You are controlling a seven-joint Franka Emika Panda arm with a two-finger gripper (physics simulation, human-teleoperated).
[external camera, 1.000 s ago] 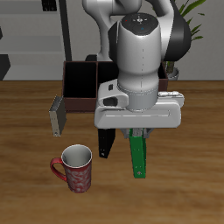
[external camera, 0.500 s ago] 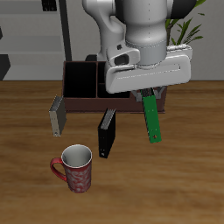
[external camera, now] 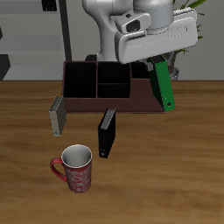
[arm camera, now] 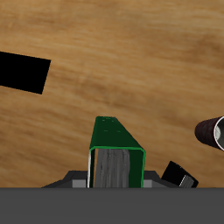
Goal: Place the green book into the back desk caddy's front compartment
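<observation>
Several compartments of the back desk caddy (external camera: 96, 83) hold nothing.

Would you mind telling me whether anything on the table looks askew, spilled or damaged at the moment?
Nothing looks spilled or damaged. The only thing off-square is the green book, which hangs tilted in the claw above the end of the back desk caddy. The black book, grey book and mug sit undisturbed.

black book (external camera: 106, 133) upright on wooden table (external camera: 175, 184), below and forward of the fingers; grey book (external camera: 57, 115) farther off to the side, standing by the table's back; red mug (external camera: 76, 168) well forward, nearest the front edge; potted plant (external camera: 185, 35) behind the fingers
</observation>
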